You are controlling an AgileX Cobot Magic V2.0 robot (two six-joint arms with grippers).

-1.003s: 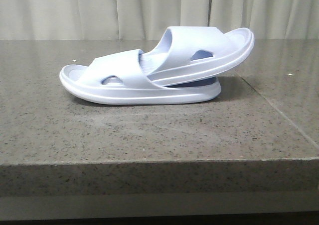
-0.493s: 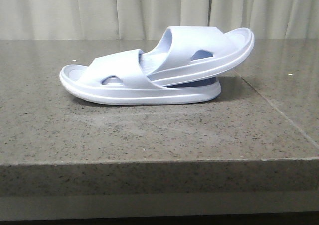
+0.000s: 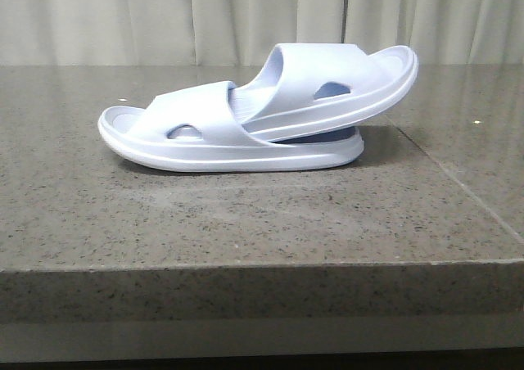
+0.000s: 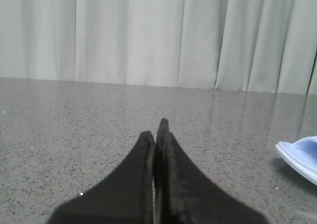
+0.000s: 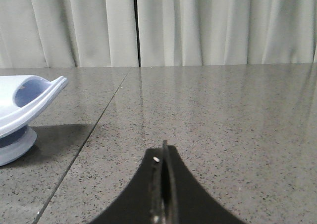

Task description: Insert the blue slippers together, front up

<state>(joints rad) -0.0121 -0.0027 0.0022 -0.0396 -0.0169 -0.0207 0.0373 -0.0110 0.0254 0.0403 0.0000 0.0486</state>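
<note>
Two blue slippers sit on one table (image 3: 246, 223). The lower slipper (image 3: 205, 137) lies flat on its sole; the upper slipper (image 3: 336, 87) is pushed under the lower one's strap and rests tilted on it. Each slipper has one wide strap, so two straps in all, and the front view shows one oval side hole in each strap, two holes counted.

Two grippers appear, one per wrist view: the left gripper (image 4: 156, 130) and the right gripper (image 5: 164, 149), each with two dark fingers pressed together. One seam line crosses the table. Behind it hangs a pleated curtain (image 3: 246, 18) with one dark gap.
</note>
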